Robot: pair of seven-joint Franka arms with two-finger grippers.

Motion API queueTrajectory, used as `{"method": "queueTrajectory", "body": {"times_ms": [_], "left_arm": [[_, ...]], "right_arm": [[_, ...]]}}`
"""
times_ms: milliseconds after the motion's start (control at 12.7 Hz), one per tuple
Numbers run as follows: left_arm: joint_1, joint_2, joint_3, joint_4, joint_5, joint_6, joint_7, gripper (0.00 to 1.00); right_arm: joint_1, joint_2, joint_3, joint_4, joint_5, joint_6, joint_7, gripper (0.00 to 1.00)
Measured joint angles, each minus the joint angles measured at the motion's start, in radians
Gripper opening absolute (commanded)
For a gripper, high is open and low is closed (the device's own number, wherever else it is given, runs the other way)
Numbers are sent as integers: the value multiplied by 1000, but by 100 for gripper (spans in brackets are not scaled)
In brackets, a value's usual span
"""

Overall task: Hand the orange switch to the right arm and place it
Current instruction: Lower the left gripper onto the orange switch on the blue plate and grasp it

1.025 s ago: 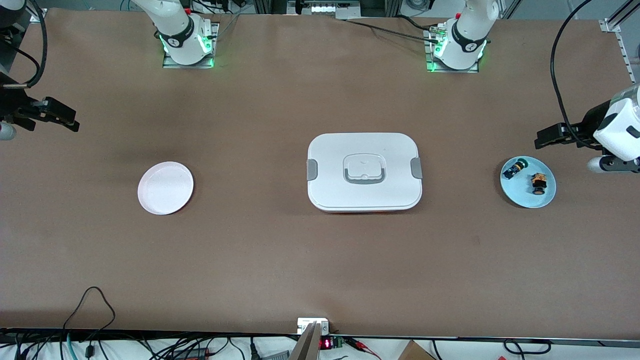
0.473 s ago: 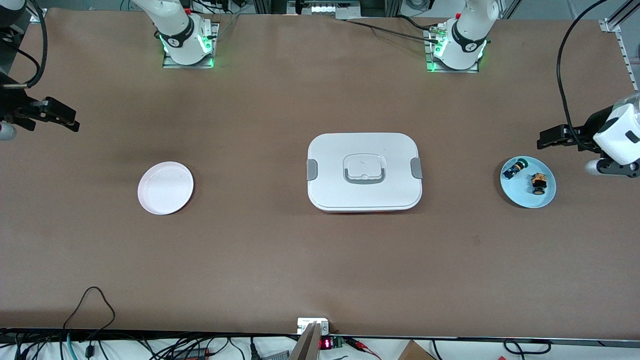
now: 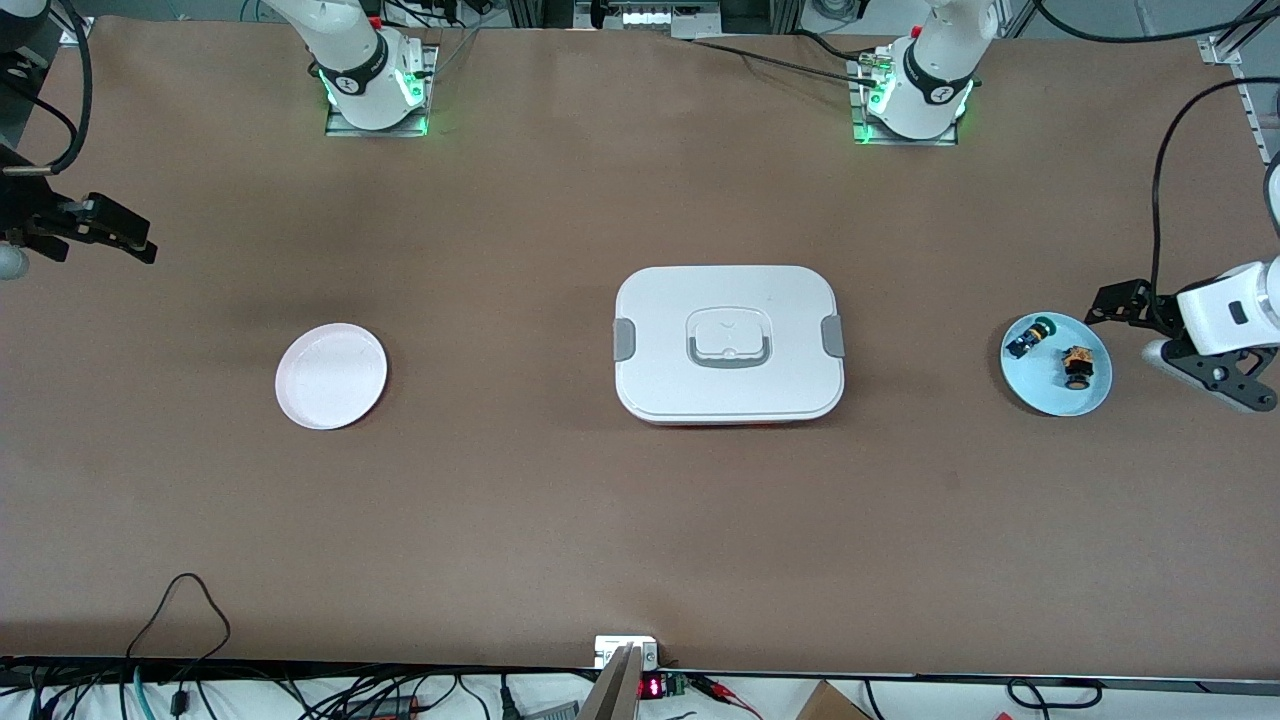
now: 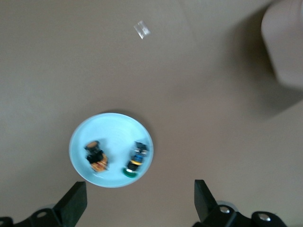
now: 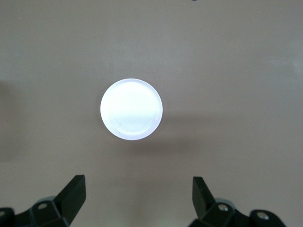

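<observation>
Orange switch [image 3: 1077,366] lies in blue plate [image 3: 1040,395] beside blue-and-black part [image 3: 1029,338]. Left gripper [image 3: 1150,330], jaws wide and empty, hangs beside the plate. Right gripper [image 3: 125,240] waits, spread, empty. Risk: grabbing the neighbouring part or tipping the plate.

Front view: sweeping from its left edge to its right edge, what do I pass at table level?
Right gripper, open → round white plate → white rectangular lidded container with grey latches → round light-blue plate holding blue-and-black part then orange switch → left gripper, open.
</observation>
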Motion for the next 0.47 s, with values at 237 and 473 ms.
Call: {"method": "queueTrajectory", "body": {"times_ms": [237, 473], "left_arm": [[42, 47, 2, -52, 83, 99, 235, 100], [99, 135, 2, -93, 115, 227, 473, 100]], "right_arm": [[0, 0, 0, 1, 0, 0, 0, 100], [0, 0, 0, 1, 0, 0, 0, 100]]}}
